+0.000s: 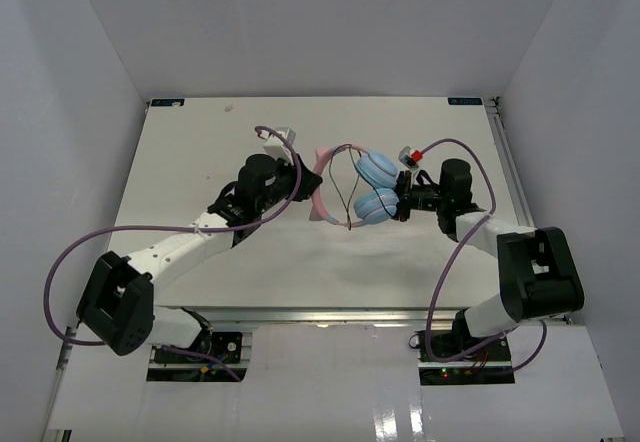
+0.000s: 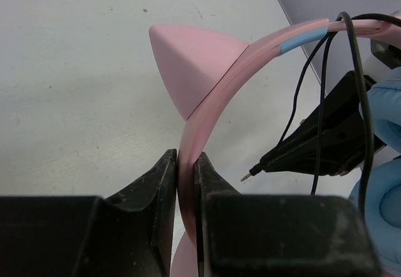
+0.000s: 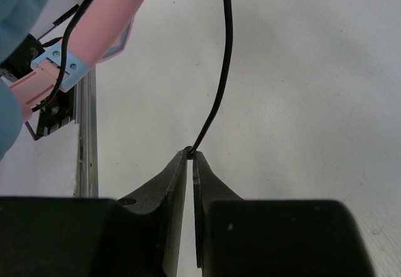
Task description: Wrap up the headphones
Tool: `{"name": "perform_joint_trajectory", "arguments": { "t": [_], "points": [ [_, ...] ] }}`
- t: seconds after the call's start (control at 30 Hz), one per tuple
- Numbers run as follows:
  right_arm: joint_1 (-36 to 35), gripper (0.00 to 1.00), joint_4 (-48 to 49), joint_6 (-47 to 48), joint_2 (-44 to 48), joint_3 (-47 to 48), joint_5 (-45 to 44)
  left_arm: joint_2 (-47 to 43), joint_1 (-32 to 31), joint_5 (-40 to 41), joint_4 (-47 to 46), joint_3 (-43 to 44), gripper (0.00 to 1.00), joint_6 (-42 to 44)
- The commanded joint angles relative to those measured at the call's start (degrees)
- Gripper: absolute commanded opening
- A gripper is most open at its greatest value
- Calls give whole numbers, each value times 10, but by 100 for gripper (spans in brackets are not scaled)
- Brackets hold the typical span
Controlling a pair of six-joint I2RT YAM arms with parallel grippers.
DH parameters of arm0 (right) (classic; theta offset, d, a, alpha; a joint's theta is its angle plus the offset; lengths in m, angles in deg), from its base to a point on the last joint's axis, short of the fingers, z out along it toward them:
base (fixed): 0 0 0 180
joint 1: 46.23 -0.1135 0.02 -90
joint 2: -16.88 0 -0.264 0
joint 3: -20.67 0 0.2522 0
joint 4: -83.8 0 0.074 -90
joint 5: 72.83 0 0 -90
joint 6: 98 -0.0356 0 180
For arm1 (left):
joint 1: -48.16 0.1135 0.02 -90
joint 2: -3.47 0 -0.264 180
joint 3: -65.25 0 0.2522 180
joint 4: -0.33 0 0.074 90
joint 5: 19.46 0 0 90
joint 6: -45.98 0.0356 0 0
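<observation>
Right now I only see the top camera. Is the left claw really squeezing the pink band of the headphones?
Observer: Yes. The left gripper is shut on the pink headband, just below a cat ear.
Operator: What's the other claw got?
Observer: The right gripper pinches the thin black cable with its very tips.
Operator: Where's the plug?
Observer: The metal plug sticks out in the air, plugged into nothing.
</observation>
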Motion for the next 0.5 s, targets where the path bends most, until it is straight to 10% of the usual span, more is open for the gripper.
{"name": "perform_joint_trajectory", "arguments": {
  "t": [0.0,0.47],
  "points": [
    [4,13,38,-33,-41,-5,21,12,5,44,-65,-24,0,-67],
    [7,11,55,-92,-224,47,39,158,12,81,-57,-39,0,-203]
  ]
}}
